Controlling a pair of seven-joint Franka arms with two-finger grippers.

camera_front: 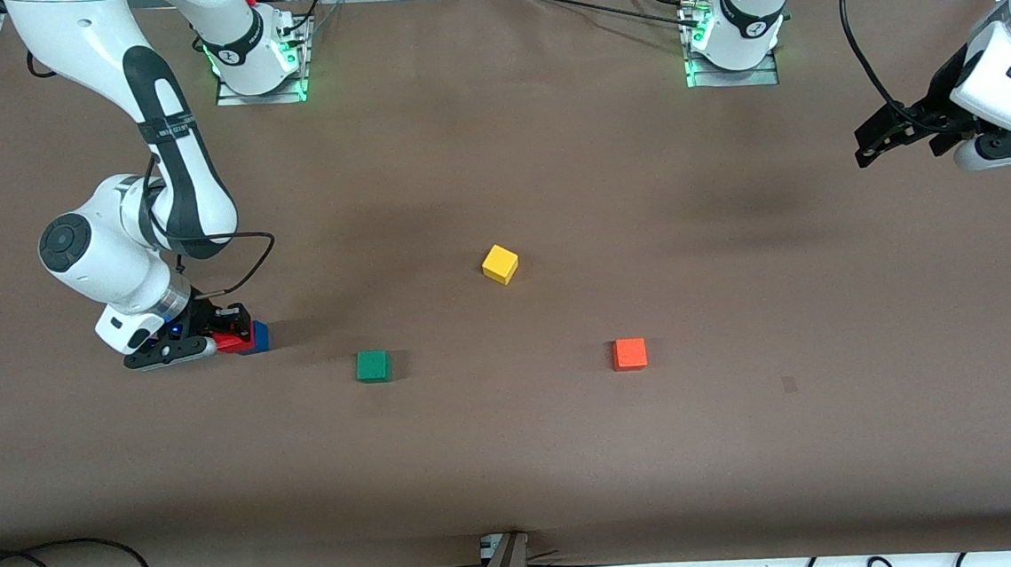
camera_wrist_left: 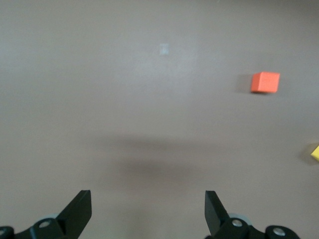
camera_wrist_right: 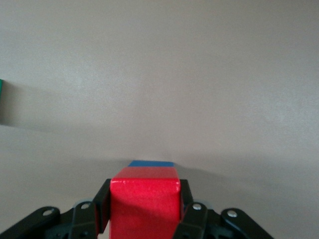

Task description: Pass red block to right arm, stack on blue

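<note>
right gripper point(camera_front: 223, 341): low at the middle left of the front view, fingers pinching the red block point(camera_front: 231, 341) from both sides — right wrist view shows the pads tight on its flanks.
red block: in the right gripper's grasp, sitting over the blue point(camera_front: 257, 336); only a sliver of blue top shows past its edge in the right wrist view point(camera_wrist_right: 151, 163).
step: placing the stack, by my read. Square red's edges with blue's, settle it flat, then release and lift straight up — no sideways drag.
risk: red looks offset toward the gripper; could tip on release.
left gripper point(camera_wrist_left: 148, 209): waits raised at the upper right of the front view, fingers spread, holding nothing.
worktop point(camera_front: 517, 443): brown; green cube point(camera_front: 373, 366), yellow cube point(camera_front: 500, 263), orange cube point(camera_front: 630, 354) well apart.
writing: lettering on the right arm's black band, unreadable.
</note>
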